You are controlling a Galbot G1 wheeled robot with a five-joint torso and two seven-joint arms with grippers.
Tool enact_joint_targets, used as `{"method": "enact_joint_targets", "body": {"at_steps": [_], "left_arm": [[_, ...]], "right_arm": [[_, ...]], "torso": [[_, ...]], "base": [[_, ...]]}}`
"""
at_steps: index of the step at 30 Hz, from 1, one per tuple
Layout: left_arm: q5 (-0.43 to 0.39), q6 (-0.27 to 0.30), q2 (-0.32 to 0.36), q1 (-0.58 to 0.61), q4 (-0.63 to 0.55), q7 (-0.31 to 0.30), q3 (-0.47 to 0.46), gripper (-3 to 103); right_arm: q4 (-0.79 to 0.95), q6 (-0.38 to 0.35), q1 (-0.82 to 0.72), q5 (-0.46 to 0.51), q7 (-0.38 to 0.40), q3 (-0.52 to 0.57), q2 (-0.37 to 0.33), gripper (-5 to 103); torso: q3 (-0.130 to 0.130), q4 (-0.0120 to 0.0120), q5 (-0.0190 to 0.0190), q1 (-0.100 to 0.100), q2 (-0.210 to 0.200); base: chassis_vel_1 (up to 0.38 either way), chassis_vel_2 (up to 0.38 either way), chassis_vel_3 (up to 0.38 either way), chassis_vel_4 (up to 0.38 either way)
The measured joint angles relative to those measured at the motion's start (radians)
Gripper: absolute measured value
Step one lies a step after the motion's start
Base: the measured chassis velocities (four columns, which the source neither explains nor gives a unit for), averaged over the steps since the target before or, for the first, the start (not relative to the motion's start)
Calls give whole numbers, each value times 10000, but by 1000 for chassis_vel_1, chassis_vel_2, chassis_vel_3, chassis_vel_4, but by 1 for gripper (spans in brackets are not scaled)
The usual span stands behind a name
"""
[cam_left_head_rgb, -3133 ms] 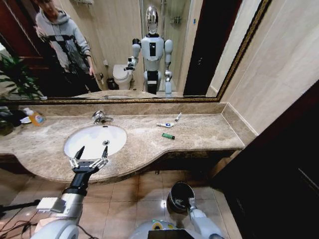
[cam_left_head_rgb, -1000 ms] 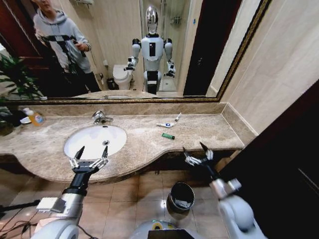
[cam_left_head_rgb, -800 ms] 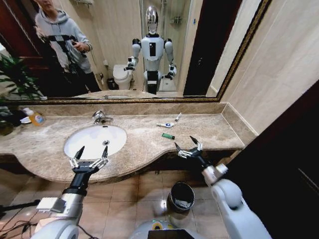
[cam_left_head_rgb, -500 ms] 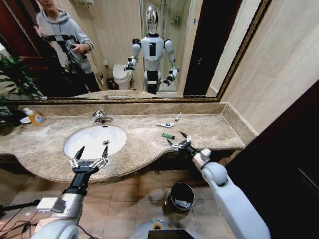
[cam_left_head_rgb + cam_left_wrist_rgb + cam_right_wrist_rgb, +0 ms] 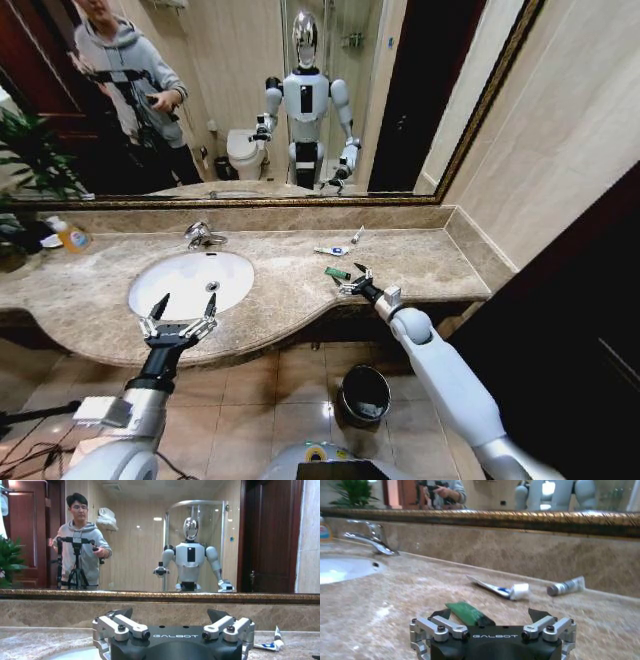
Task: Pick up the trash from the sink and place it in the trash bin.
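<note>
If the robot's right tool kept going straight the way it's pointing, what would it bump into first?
Probably the small green-black piece. The right tool is open and low over the marble counter, with that piece lying just ahead between its fingers. Beyond it lies a white tube.

A beige marble desk (image 5: 420, 255) is seen, with a white sink (image 5: 190, 282) set into it. On the desk, right of the sink, lie a green piece (image 5: 337, 272), a white tube (image 5: 330, 251) and a small tube (image 5: 357, 235). An orange bottle (image 5: 70, 236) stands at the far left. A bin (image 5: 362, 394) stands on the tiled floor (image 5: 290, 390) below.
</note>
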Motion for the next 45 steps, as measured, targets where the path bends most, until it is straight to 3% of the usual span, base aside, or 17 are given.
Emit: {"method": "enact_joint_targets", "body": {"at_steps": [7,29,31,38,45], "left_arm": [[0,-1,0,0,0,0,0,100],[0,0,0,0,0,0,0,100],[0,0,0,0,0,0,0,100],[0,0,0,0,0,0,0,100],[0,0,0,0,-1,0,-1,100]], "right_arm": [[-193,119,-62,-214,-198,156,138,101],[-370,474,-152,-609,-510,235,116,38],[-351,479,-170,-608,-511,238,110,38],[-170,495,-287,-581,-493,238,90,15],[-99,541,-377,-543,-517,315,103,2]], "torso": [[-1,0,0,-1,0],[-1,0,0,-1,2],[0,0,1,-1,1],[-1,0,0,-1,1],[-1,0,0,-1,2]], "base": [[0,0,0,0],[0,0,0,0],[0,0,0,0],[0,0,0,0],[0,0,0,0]]}}
